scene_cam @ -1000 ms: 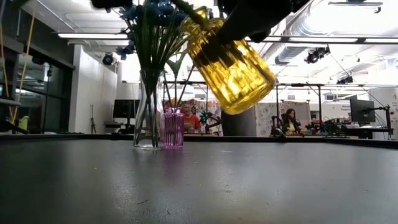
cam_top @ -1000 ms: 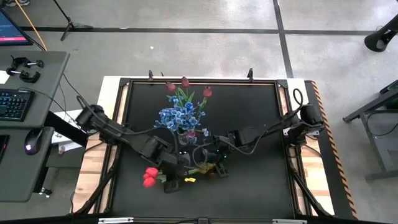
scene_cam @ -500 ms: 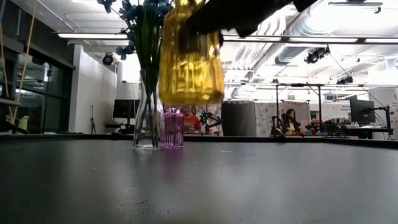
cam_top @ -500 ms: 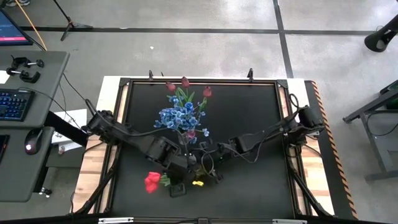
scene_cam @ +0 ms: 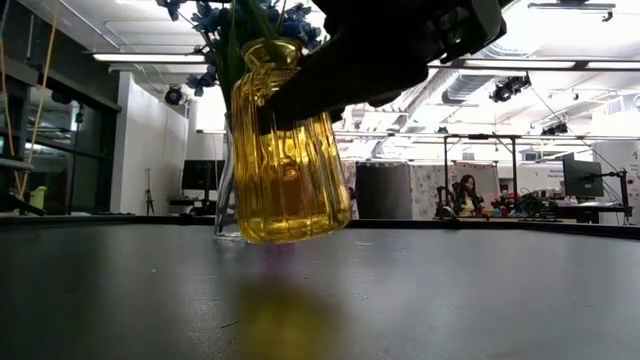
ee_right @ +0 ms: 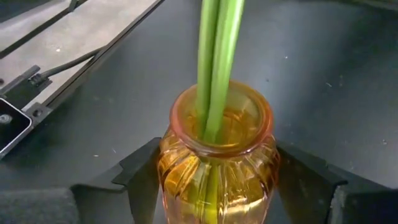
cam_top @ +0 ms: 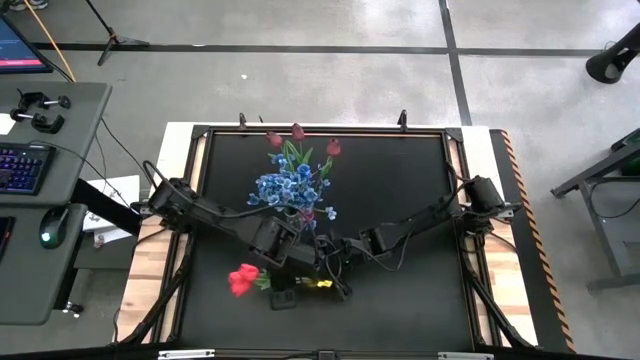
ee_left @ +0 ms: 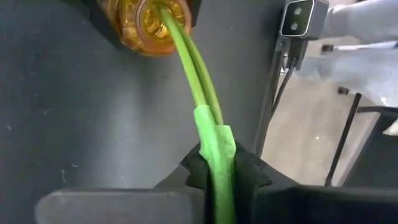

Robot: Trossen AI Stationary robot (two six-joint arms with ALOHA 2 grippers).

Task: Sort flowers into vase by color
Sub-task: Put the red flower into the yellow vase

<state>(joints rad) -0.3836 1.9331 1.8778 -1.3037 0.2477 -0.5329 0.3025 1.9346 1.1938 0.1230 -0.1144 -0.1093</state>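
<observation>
A yellow ribbed glass vase [scene_cam: 285, 170] [ee_right: 217, 168] stands almost upright just over the dark table, between the fingers of my right gripper [cam_top: 332, 276]. Two green stems [ee_left: 196, 74] of the red tulips [cam_top: 243, 280] run into its mouth [ee_left: 152, 22]. My left gripper [ee_left: 219, 177] [cam_top: 285, 292] is shut on those stems, the blossoms lying out toward the table's left. Farther back, blue flowers [cam_top: 285, 186] stand in a clear vase [scene_cam: 228, 180], with dark tulips [cam_top: 298, 132] behind them. My left gripper pinches the tulip stems at their green-taped stretch [ee_left: 214, 134], between the two fingers. It comes steeply from above and lies across the stems. The stems slant from the fingers into the vase mouth, clear of the table. My right gripper holds the vase by its ribbed body, below the neck, one finger [ee_right: 140, 171] on each side. It comes slanting down from the table's right. The vase is nearly upright, mouth up. Whether its base [scene_cam: 285, 236] touches the table I cannot tell.
A small pink vase [cam_top: 307, 213] stands beside the clear vase at the table's middle. The table has a raised black frame [cam_top: 200, 140]. A desk with keyboard and mouse [cam_top: 20, 165] stands off the left side. People sit far behind in the low view.
My right gripper has sunk toward the table and drifted toward its left, turning the yellow vase from a steep tilt to nearly upright. My left gripper has tipped and shifted slightly with the tulip stems, and the blossoms have moved a little.
</observation>
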